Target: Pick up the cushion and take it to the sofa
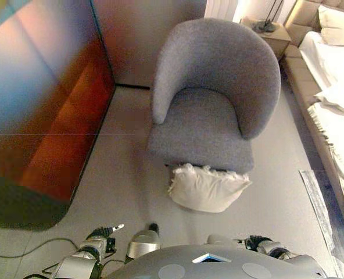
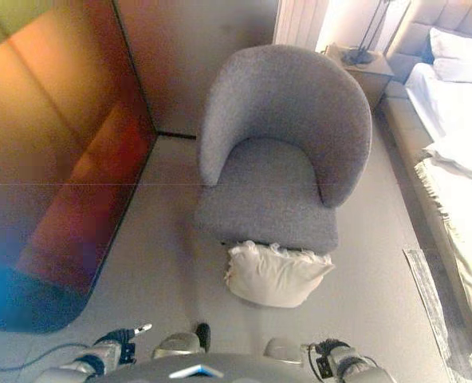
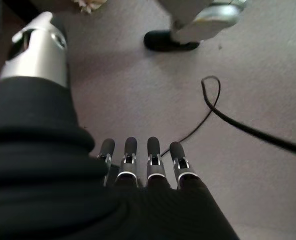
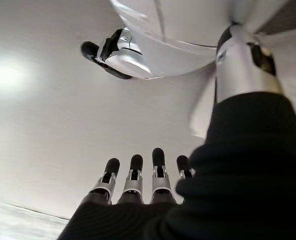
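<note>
The cream, crumpled fabric cushion (image 1: 208,188) lies on the grey carpet floor (image 1: 125,174), well ahead of both hands, and it touches the front edge of the grey upholstered tub armchair (image 1: 212,99). The seat of this armchair holds nothing; the cushion is down in front of it, not on it. No hand touches the cushion.

The left hand (image 3: 143,165) hangs low beside the robot, over the floor, with its fingers straight in a row and holding nothing. The right hand (image 4: 138,180) also hangs low on the other side, its fingers straight and a little spread, empty too. In the head views the hands show only small at the bottom edge, so the fingers are read from the wrist views.

To the right of the right hand and the armchair stands a bed with white linen (image 1: 334,75), cut off by the edge of the picture. Between the armchair and the bed there is a small wooden nightstand (image 1: 272,32) with a dark lamp base on it; the top of the lamp is out of view. Ahead of the left hand there is a large glossy reddish-brown panel (image 1: 50,104), whose reflections are hard to make out.
</note>
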Available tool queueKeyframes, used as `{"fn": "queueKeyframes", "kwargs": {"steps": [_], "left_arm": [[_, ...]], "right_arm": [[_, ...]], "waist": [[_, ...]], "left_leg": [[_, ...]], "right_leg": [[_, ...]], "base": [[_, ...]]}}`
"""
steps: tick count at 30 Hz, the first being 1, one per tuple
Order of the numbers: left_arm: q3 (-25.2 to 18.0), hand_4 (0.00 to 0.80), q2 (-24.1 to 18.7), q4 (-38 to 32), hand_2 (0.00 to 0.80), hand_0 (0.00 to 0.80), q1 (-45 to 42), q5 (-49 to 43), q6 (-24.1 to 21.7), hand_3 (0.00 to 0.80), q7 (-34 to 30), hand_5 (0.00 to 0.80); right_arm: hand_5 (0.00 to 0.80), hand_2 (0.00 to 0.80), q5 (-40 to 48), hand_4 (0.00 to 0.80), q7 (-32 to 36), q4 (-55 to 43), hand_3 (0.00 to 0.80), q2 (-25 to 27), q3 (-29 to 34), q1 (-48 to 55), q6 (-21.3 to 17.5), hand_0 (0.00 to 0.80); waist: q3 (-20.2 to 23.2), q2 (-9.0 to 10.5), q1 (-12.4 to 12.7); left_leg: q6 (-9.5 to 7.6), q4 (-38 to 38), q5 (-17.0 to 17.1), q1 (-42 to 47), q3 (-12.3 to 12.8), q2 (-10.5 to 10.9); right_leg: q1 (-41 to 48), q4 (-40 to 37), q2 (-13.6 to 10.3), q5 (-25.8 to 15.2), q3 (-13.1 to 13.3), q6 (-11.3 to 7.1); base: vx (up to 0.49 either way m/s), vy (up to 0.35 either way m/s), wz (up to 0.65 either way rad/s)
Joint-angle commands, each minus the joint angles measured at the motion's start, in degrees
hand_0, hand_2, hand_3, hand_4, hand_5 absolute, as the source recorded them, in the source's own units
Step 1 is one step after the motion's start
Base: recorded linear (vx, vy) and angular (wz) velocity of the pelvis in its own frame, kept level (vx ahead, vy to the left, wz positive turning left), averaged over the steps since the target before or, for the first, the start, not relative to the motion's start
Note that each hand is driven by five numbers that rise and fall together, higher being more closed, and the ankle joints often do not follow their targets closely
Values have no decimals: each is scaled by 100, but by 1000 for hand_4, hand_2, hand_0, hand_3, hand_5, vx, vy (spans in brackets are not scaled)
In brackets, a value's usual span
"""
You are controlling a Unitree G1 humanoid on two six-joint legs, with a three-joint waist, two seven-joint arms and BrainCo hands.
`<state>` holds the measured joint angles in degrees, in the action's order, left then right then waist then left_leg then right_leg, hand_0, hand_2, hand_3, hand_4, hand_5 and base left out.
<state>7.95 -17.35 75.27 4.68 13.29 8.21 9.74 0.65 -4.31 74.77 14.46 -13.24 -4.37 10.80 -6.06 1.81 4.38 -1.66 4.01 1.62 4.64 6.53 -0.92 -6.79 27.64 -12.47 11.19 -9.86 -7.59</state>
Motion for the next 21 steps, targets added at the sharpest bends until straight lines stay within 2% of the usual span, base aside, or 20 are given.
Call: {"fn": "queueKeyframes", "kwargs": {"steps": [1,5,8,10,16,19,21], "left_arm": [[-10,0,-67,38,0,0,247,186,153,0,99,0],[-28,0,-17,72,0,0,151,218,64,0,147,0],[-120,0,27,123,0,0,-37,219,-27,0,255,0],[-195,0,56,161,0,0,-136,208,-59,0,357,0],[-270,0,135,187,0,0,-178,99,-152,0,512,0],[-41,0,275,48,0,0,72,336,-373,0,518,0],[121,0,355,-57,0,0,228,452,-542,0,462,0]], "right_arm": [[0,0,33,0,-46,-161,0,53,-176,-228,-105,0],[0,0,-16,0,-3,-246,0,70,-145,-157,-175,0],[0,0,-248,0,47,-172,0,79,-26,-32,-201,0],[0,0,-395,0,145,-90,0,97,-8,28,-191,0],[0,0,-346,0,252,-15,0,158,-92,-66,-56,0],[0,0,-65,0,28,-134,0,275,-294,-436,186,0],[0,0,120,0,-186,-188,0,374,-322,-605,304,0]], "waist": [[-205,-98,-31],[-252,-20,-187],[-171,0,-255],[-91,39,-243],[-71,42,-181],[-372,-49,-165],[-600,-142,-172]], "left_leg": [[51,-510,-437,-511,33,-81],[162,-428,-609,-257,197,-122],[186,-394,-706,-49,169,-197],[212,-392,-719,42,164,-246],[443,-639,-674,7,37,-538],[560,-1455,-714,-651,-180,-518],[631,-1728,-523,-985,-276,-478]], "right_leg": [[-4,-1215,36,-1067,-389,100],[13,-2151,-203,-1555,-268,-84],[206,-2351,-184,-1480,-126,-122],[460,-2547,-137,-1391,-183,-127],[837,-2629,109,-1093,-269,109],[411,-2398,70,-1053,-246,264],[250,-2376,63,-1074,-241,327]], "base": [[79,-129,-23],[180,-112,-15],[241,-114,4],[272,-184,4],[173,-217,12],[-159,-81,23],[-166,12,12]]}}
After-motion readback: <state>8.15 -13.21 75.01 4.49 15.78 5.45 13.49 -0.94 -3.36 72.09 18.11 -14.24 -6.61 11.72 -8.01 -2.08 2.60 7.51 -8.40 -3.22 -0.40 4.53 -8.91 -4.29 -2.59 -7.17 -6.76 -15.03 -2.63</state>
